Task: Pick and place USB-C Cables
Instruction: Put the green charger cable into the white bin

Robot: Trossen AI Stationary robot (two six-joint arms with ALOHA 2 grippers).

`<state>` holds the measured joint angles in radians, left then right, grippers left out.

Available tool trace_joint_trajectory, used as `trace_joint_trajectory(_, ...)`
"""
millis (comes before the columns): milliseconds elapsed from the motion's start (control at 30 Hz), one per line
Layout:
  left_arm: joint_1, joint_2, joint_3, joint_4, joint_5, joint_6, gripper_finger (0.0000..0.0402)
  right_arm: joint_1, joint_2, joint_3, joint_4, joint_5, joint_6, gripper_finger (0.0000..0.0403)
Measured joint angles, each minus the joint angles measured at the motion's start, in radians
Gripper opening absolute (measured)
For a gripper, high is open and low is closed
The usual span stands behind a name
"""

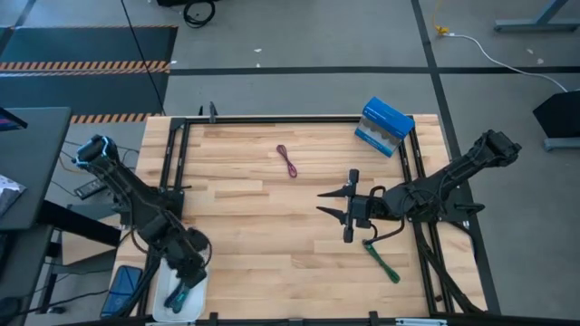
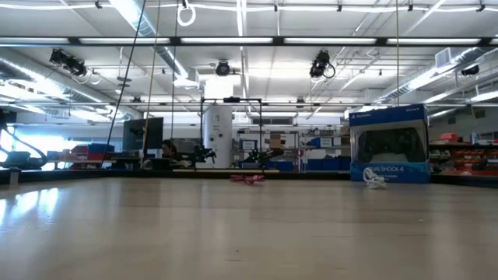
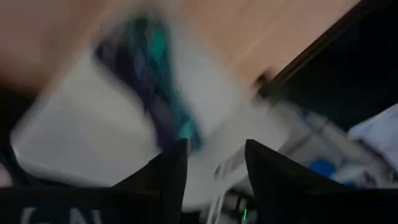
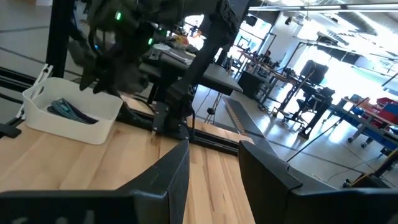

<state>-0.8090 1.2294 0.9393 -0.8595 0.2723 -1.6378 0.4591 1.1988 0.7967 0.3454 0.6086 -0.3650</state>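
We count three cables lying loose on the tabletop (image 1: 272, 208). The maroon cable (image 1: 288, 160) sits well to the left of the blue-and-white box (image 1: 384, 127), which stands in the far right corner; its long axis runs roughly from the far edge toward the near edge, slightly slanted. The green cable (image 1: 381, 261) lies well nearer than the box, close to the right rail, its long axis diagonal, running from near the right hand outward to the near right.

In the white tray (image 1: 172, 303), at the near left corner and far from the box, we see more cables bundled together: teal and purple cords (image 3: 155, 93) show in the left wrist view, lying lengthwise along the tray, but we cannot count them surely. A small white cable (image 2: 375, 180) rests just in front of the box in the low view.

There are two arms. The left hand (image 1: 186, 282) hangs over the tray, its fingers (image 3: 168, 174) parted a moderate way with nothing between them. The right hand (image 1: 337, 204) is above the tabletop between the box and the green cable, pointing left toward the tray; its fingers (image 4: 168, 180) stand moderately apart and hold nothing.
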Motion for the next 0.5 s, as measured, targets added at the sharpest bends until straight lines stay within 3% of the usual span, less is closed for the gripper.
trace_joint_trajectory(167, 0.061, -0.008, 0.16, -0.116, -0.383, 0.263, 0.0156, -0.029, 0.001, 0.0, -0.004, 0.0, 0.06, 0.0145)
trace_joint_trajectory(333, 0.111, -0.008, 0.25, -0.036, -0.795, 0.593, 0.0153, -0.061, 0.006, 0.0, -0.041, -0.075, 0.172, 0.0145)
trace_joint_trajectory(500, 0.178, -0.006, 0.243, 0.211, -0.938, 0.99, 0.0153, -0.081, 0.013, 0.0, -0.166, -0.142, 0.277, 0.0145)
